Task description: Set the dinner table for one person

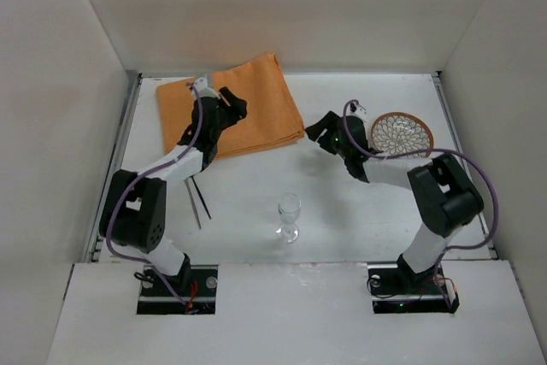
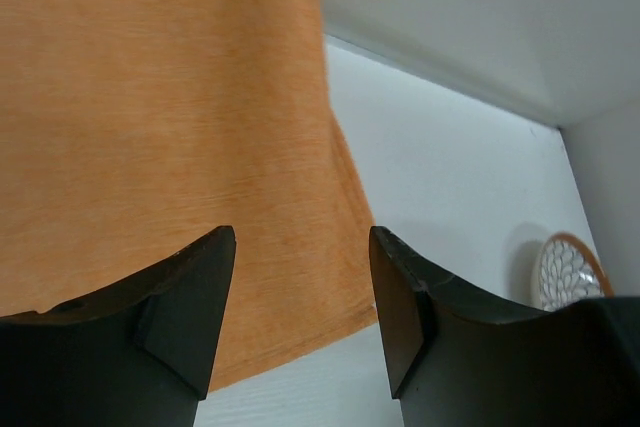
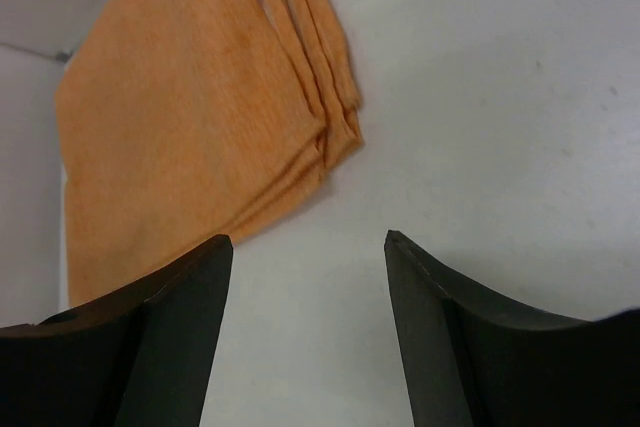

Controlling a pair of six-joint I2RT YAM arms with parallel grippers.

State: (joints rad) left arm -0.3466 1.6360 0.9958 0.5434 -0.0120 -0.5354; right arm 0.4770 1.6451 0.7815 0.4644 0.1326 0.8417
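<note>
My left fingers [image 2: 185,317] stand wide apart and hold nothing. Between them and under them I see the orange cloth [image 2: 150,97] and some of the white tabletop; the tips are well above the cloth. My right fingers [image 3: 165,337] are also spread wide and empty. They are over a bare part of the white tabletop [image 3: 480,97], and the near right corner of the cloth lies just in front of them, where its folded layers show one on the other. From the top view, the cloth lies flat in the far left part of the tabletop, turned a little askew, and my two arms reach toward it from both sides. To the right of my right arm, near the far right rail, a round plate [image 1: 402,134] with a white leaf-like pattern and a brown rim lies on the tabletop. A clear stemmed glass [image 1: 290,214] stands upright in the near middle, well apart from the cloth. Beside my left arm, two thin dark sticks [image 1: 202,200] lie on the tabletop. The tabletop itself fills the whole floor between the white walls.
</note>
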